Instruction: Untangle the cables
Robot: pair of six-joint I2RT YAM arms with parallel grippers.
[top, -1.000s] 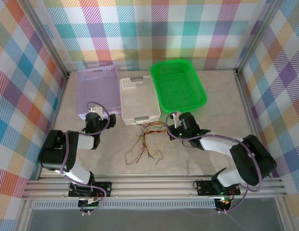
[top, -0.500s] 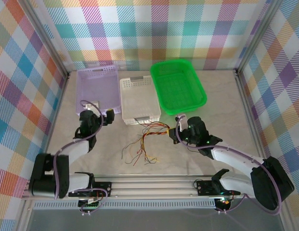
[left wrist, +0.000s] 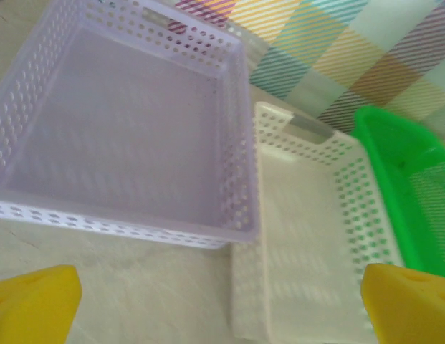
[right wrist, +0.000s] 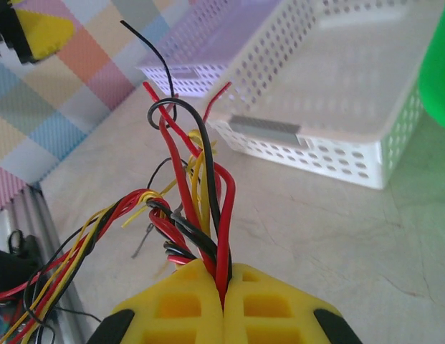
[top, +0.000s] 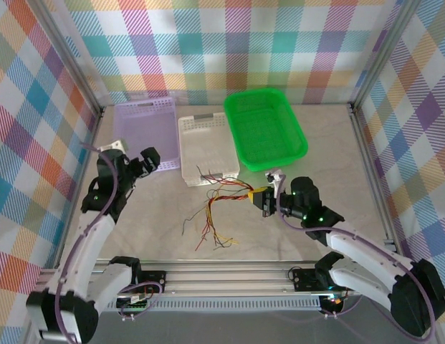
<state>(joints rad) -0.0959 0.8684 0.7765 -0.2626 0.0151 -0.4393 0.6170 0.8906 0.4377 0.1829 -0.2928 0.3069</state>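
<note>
**Q:** State of the right gripper (top: 264, 199)?

**A:** Clamped on the cables (top: 218, 208). In the right wrist view the yellow pads (right wrist: 201, 294) meet with no gap, and red, black and yellow strands of the cables (right wrist: 186, 215) rise out of the seam.

**Q:** How does the bundle lie from there?

**A:** In the top view its long axis runs from the pinch leftward and down toward the arm bases. The free ends fan out on the table (top: 301, 143) between the two arms, in front of the white basket (top: 208, 123).

**Q:** And the left gripper (top: 136, 159)?

**A:** Jaws wide, nothing held. It is raised beside the near corner of the lilac basket (top: 143, 115), well apart from the cables, which lie to its right and nearer the bases. In my judgement, taking a strand means it must travel that way.

**Q:** What do the views add to each other?

**A:** The right wrist view gives the crossing loops just above the pinch, which are too fine to make out from above. The top view gives the lie of the loose ends. The left wrist view faces the lilac basket (left wrist: 122, 129) and the white basket (left wrist: 308, 215).
</note>
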